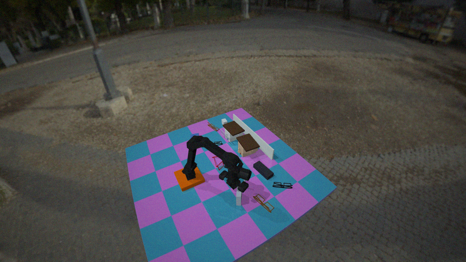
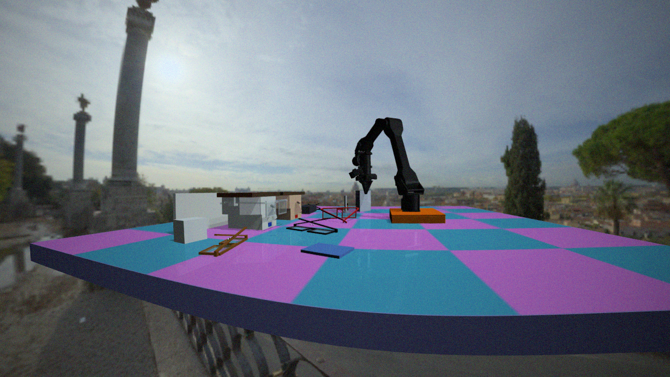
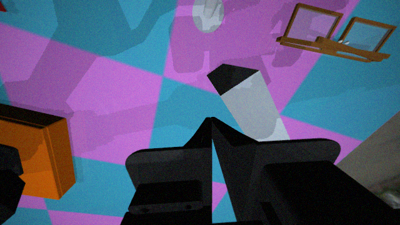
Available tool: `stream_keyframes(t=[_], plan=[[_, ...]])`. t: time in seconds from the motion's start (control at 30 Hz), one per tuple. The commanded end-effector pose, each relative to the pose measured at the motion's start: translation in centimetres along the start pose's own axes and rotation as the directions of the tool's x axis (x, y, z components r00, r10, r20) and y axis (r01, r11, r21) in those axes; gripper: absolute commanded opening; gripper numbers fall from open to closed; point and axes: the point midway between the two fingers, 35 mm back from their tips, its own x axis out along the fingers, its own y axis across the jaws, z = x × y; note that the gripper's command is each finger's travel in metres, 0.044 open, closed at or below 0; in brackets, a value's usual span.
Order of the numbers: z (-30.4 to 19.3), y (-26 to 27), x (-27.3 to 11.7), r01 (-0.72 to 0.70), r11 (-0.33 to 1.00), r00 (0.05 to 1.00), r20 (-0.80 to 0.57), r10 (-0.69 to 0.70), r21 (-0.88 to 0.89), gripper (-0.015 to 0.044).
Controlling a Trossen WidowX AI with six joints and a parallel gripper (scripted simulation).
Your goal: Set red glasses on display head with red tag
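Note:
The red glasses [image 1: 215, 163] [image 2: 352, 215] lie on the checkered table between the orange base and the heads; a red corner shows at the wrist view's top left. The display head with the red tag [image 1: 249, 151] [image 2: 293, 206] is tan with a flat brown top and bears no glasses that I can see. The other head [image 1: 230, 136] [image 2: 243, 218] is white with a blue tag and stands beside it. My gripper [image 1: 235, 189] [image 2: 366, 192] [image 3: 210, 121] is shut and empty, above and close to a tall pale block [image 1: 238, 198] [image 3: 254, 109], away from the glasses.
Brown glasses [image 1: 268, 209] [image 3: 334, 45] and black glasses [image 1: 282, 187] lie beyond the tall block. A dark block [image 1: 263, 170] lies near the tan head. A white wall [image 1: 265, 146] stands behind the heads. A pale round-based post [image 3: 207, 25] stands near the gripper. A blue pad [image 2: 326, 251] lies flat.

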Motion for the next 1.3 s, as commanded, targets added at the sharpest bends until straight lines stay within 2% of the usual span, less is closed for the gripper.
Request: stream_keyframes(t=[0.0,1.27], plan=[[0.1,-0.3,0.0,-0.003,1.000,1.000,0.005,0.003,0.001,0.0000],[0.1,-2.1,-0.1,-0.001,1.000,1.000,0.005,0.001,0.001,0.0000]])
